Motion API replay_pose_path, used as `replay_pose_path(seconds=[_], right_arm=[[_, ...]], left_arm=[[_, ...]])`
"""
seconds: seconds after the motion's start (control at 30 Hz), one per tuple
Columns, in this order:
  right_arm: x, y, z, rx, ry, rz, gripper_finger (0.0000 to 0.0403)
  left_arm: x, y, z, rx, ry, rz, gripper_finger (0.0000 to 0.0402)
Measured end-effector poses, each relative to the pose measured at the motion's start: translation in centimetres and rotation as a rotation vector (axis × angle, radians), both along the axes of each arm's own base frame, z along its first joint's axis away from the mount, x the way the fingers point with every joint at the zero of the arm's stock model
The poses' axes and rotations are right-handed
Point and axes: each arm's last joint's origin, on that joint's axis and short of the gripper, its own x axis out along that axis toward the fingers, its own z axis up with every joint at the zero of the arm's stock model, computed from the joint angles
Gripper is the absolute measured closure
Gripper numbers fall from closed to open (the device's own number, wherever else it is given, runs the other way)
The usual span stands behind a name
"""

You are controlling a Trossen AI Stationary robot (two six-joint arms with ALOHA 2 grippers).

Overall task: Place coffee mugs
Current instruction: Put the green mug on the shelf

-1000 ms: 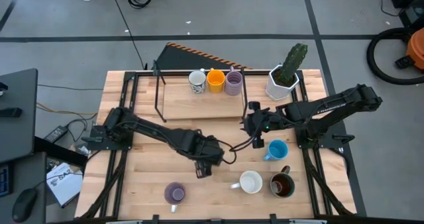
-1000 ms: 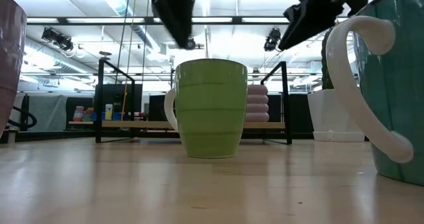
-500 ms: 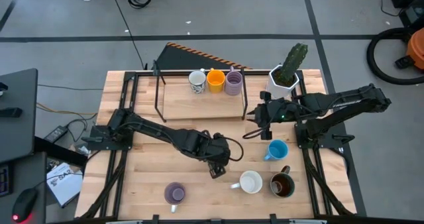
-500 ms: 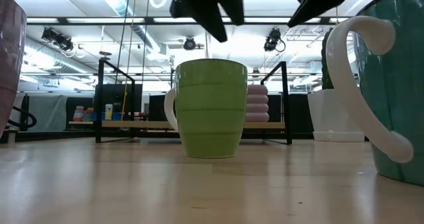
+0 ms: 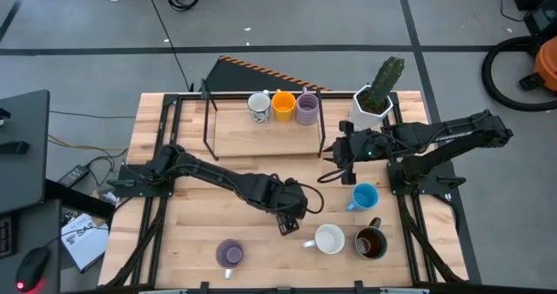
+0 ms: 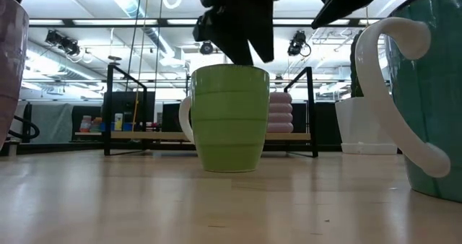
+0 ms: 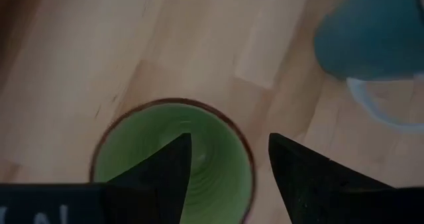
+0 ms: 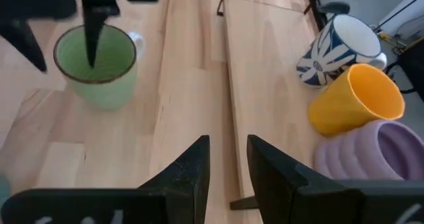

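The green mug (image 6: 229,118) stands upright on the table, seen from above in the left wrist view (image 7: 173,161) and farther off in the right wrist view (image 8: 96,63). My left gripper (image 7: 228,158) hangs open just over it, one finger above the mouth and one outside the rim; in the high view the left gripper (image 5: 287,214) hides the mug. My right gripper (image 5: 333,152) is open and empty, near the rack's right end. A white patterned mug (image 5: 258,105), an orange mug (image 5: 283,105) and a lavender mug (image 5: 306,109) sit on the rack's board.
The blue mug (image 5: 364,197) stands farther off to the green mug's right. A teal mug with a white inside (image 5: 329,239), a dark brown mug (image 5: 372,242) and a second lavender mug (image 5: 229,253) stand near the table's near edge. The cactus pot (image 5: 374,103) is at the far right corner.
My left gripper has moved toward the table's right and come down over the green mug, ending with its fingers astride the rim. My right gripper has drawn back toward the far edge and the rack's right end, then stayed. The mug has not moved.
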Motion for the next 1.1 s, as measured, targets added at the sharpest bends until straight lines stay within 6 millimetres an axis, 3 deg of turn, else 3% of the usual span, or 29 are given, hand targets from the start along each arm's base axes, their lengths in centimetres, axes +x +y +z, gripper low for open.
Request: replay_pose_path(seconds=[0.37, 0.7, 0.9, 1.1], right_arm=[[0.1, 0.1, -0.6, 0.002, 0.012, 0.008, 0.0296], [0.1, 0.2, -0.6, 0.016, 0.012, 0.017, 0.0296], [0.1, 0.2, -0.6, 0.017, 0.014, 0.019, 0.0296], [0.1, 0.2, -0.7, 0.025, 0.017, 0.018, 0.0296]], left_arm=[[1.1, 1.0, -3.0, 0.033, 0.086, -0.063, 0.02], [0.8, 0.7, -3.5, 0.06, 0.138, -0.119, 0.0302], [-0.6, -0.2, -3.0, 0.086, 0.229, -0.25, 0.0378], [-3.3, -0.8, -1.6, 0.175, 0.386, -0.445, 0.0379]])
